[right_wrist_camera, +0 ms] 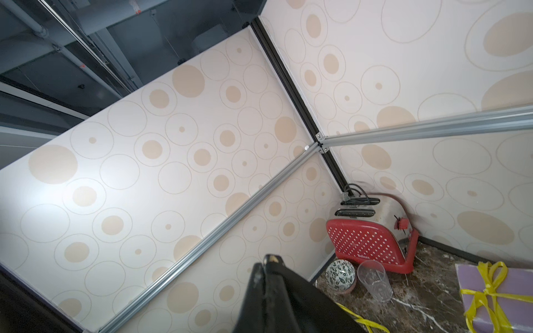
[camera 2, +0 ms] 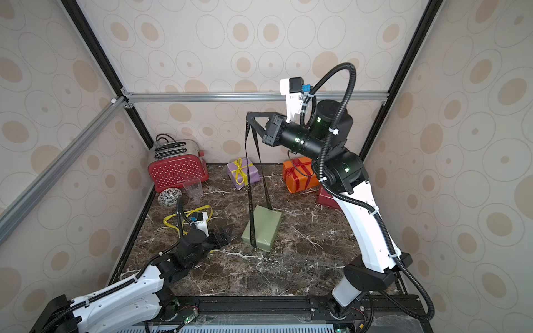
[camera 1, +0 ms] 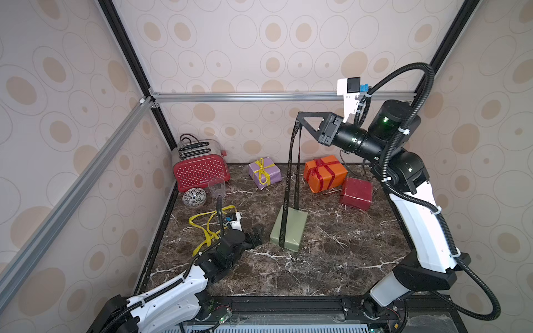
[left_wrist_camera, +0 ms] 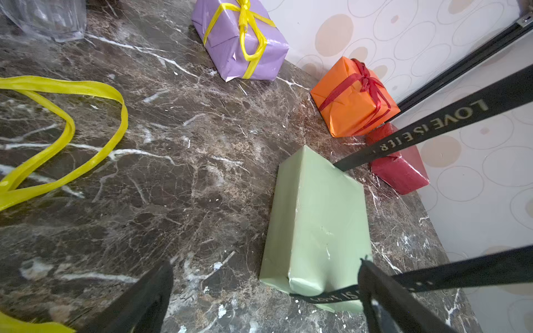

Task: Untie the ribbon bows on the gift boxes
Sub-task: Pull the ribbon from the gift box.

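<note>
The right end effector (camera 1: 299, 114) stood high above the worktop (camera 1: 331, 259), jaws pressed together on the black ribbon (camera 1: 289, 176); two taut strands dropped from the pinch to the green box (camera 1: 294, 227), one to its far edge, one round its near edge, so the ribbon looked slung under the box; whether a knot sat at the pinch could not be told. The left end effector (camera 1: 258, 235) lay low with jaws spread, just beside the box at its 9 o'clock, holding nothing.

The step seemed to be freeing this ribbon; done well, I judge, the left would press the box down while the right drew the sling sideways off a short end, since a straight lift would likely hoist the box.

The ribbon was flat and black with pale lettering. Seen from the green box in a top view, a loose yellow ribbon (left_wrist_camera: 86, 86) lay at 9 o'clock; the lilac box (camera 1: 275, 174) at 11 wore a tied yellow bow (camera 1: 261, 165); the orange box (camera 1: 339, 173) at 1 wore a tied red bow (camera 1: 318, 165); the red box (camera 1: 356, 194) at 2 was bare.
</note>
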Available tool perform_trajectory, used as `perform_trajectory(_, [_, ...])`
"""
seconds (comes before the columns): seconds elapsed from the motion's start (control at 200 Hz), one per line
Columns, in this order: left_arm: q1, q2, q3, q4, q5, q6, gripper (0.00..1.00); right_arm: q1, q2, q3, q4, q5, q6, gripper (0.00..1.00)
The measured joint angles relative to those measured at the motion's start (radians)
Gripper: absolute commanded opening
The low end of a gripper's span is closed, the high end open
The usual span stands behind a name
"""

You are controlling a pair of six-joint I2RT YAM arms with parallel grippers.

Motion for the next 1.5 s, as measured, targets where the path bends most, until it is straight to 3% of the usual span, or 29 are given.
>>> perform_trajectory(0.2, [0.000,0.016,0.002,0.012,0.010,0.005,0.99,-0.011,0.053,0.190,-0.043,0.019,-0.002,0.00])
perform_trajectory(0.336, [0.000,0.037,0.002,0.026,0.027,0.012,0.99,-0.074,0.077,0.278,-0.047,0.018,0.026,0.00])
perform_trajectory(0.546, [0.000,0.084,0.017,0.080,0.105,0.059,0.99,-0.150,0.076,0.254,-0.020,0.004,0.078,0.00])
perform_trajectory(0.881, [-0.005,0.209,0.077,0.365,0.387,0.121,0.99,-0.184,0.007,0.131,-0.024,-0.046,0.117,0.00])
perform_trajectory(1.237, [-0.007,0.409,0.367,0.611,0.564,0.187,0.99,-0.189,-0.174,-0.086,-0.017,-0.093,0.123,0.00])
perform_trajectory(1.497, [0.013,0.646,0.678,0.632,0.792,0.245,0.99,-0.192,-0.231,-0.210,-0.047,-0.117,0.130,0.00])
